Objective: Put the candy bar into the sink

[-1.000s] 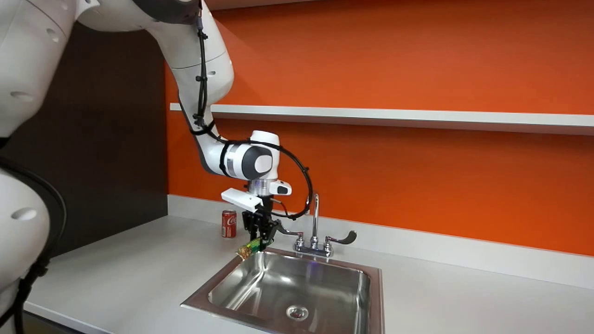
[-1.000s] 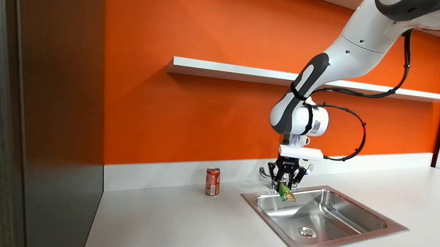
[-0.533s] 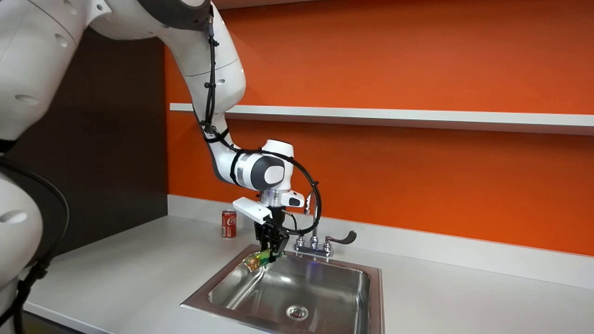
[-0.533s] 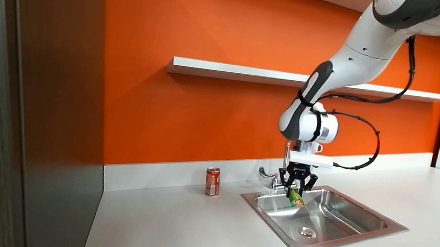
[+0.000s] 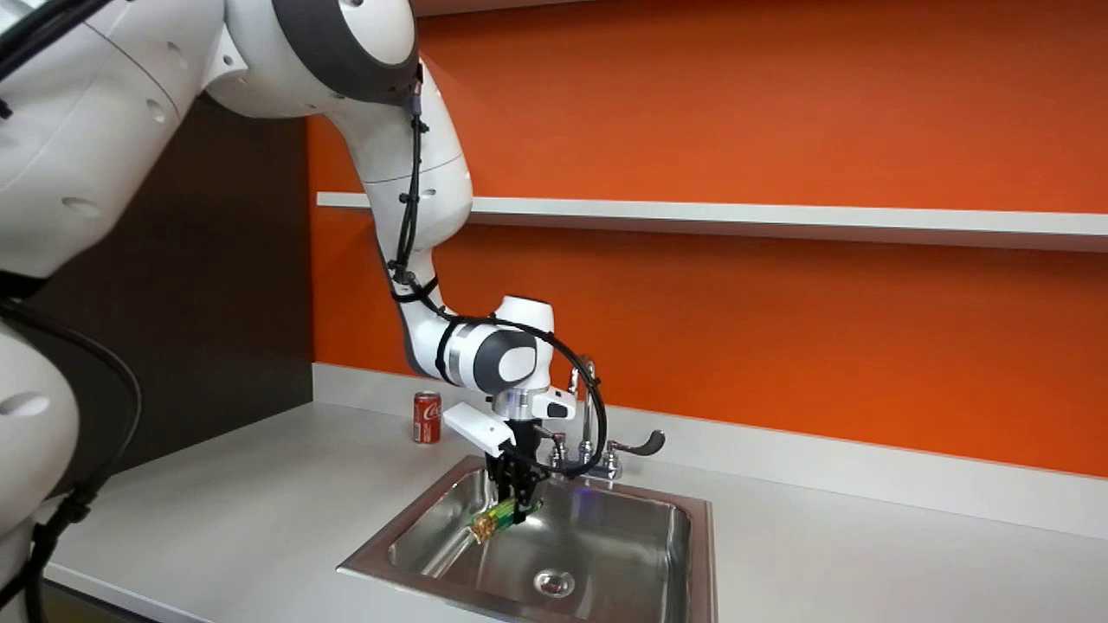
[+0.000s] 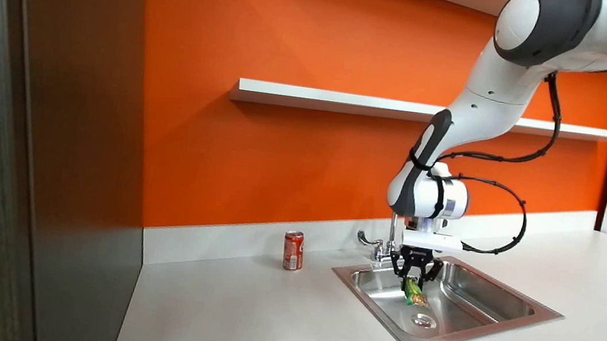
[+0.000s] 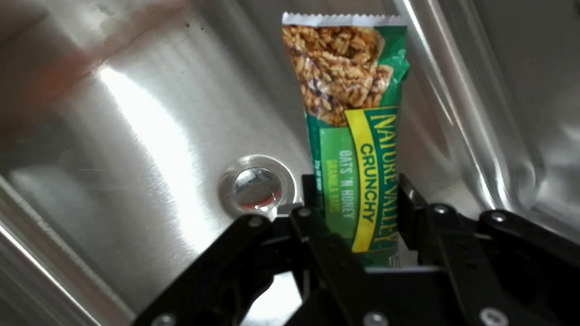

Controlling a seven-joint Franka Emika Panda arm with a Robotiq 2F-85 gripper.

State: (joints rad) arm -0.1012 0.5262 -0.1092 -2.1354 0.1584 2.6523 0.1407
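Observation:
The candy bar [image 7: 346, 81], in a green wrapper with a granola picture, is held between the gripper's fingers [image 7: 408, 194] in the wrist view. It also shows in both exterior views [image 5: 487, 524] [image 6: 414, 293]. My gripper [image 7: 357, 192] is shut on it and points down over the basin, in both exterior views [image 5: 511, 510] [image 6: 412, 285]. The steel sink [image 5: 703, 562] has a round drain [image 5: 554, 583]; its rim [image 6: 537, 316] shows around the basin. The bar is over the faucet-side part of the basin. I cannot tell whether it touches the bottom.
A chrome faucet [image 5: 589, 433] with two handles stands behind the sink, close to the gripper. A red can [image 5: 427, 417] stands on the counter [image 5: 286, 493] beside the sink. A white shelf [image 5: 779, 212] runs along the orange wall, behind the arm.
The gripper, with the candy bar still in it, has moved from the sink's back corner over the basin and then lower. The can has not moved.

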